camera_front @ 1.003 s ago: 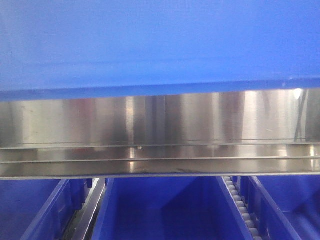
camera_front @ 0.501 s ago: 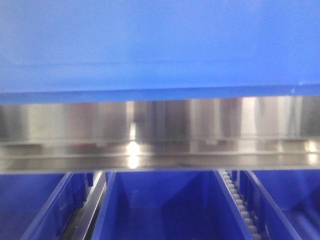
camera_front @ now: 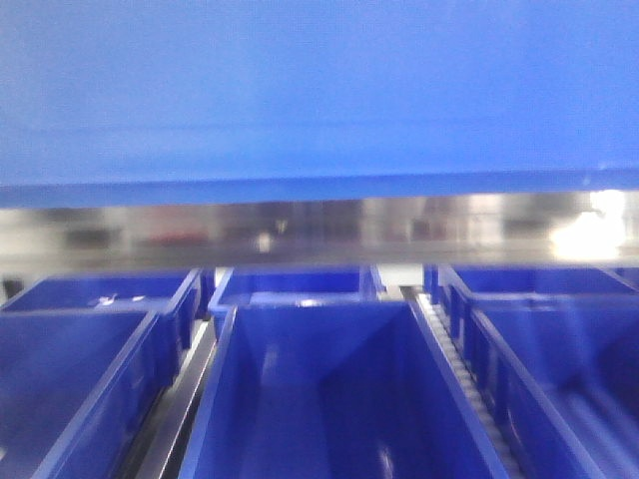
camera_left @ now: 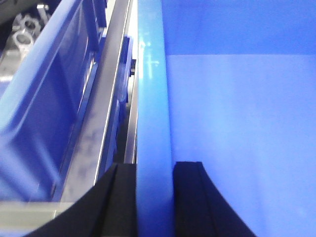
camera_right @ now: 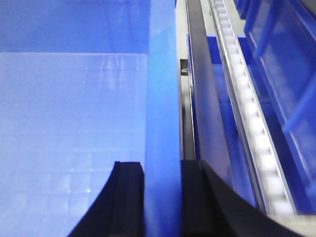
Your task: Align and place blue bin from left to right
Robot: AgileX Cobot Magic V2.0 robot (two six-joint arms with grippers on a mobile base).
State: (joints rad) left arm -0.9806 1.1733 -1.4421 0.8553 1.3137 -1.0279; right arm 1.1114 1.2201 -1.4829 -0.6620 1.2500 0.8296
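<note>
The blue bin [camera_front: 319, 90] fills the top of the front view with its smooth side wall; its lower edge runs across the frame. In the left wrist view my left gripper [camera_left: 154, 197] is shut on the bin's left rim [camera_left: 153, 98], one black finger outside and one inside the wall. My right gripper [camera_right: 163, 197] is likewise shut on the bin's right rim [camera_right: 162, 98] in the right wrist view. Both wrist views show the pale blue inside of the bin.
A shiny steel rail [camera_front: 319, 225] crosses under the held bin. Below it stand rows of other blue crates [camera_front: 310, 399], with a white roller track [camera_front: 454, 369] between them. A neighbouring crate [camera_left: 44, 98] lies left, and rollers [camera_right: 252, 123] and more crates right.
In the front view the steel rail has slid upward and narrowed, and a further row of blue crates has come into sight below it. The bin's edge stays at the same height.
</note>
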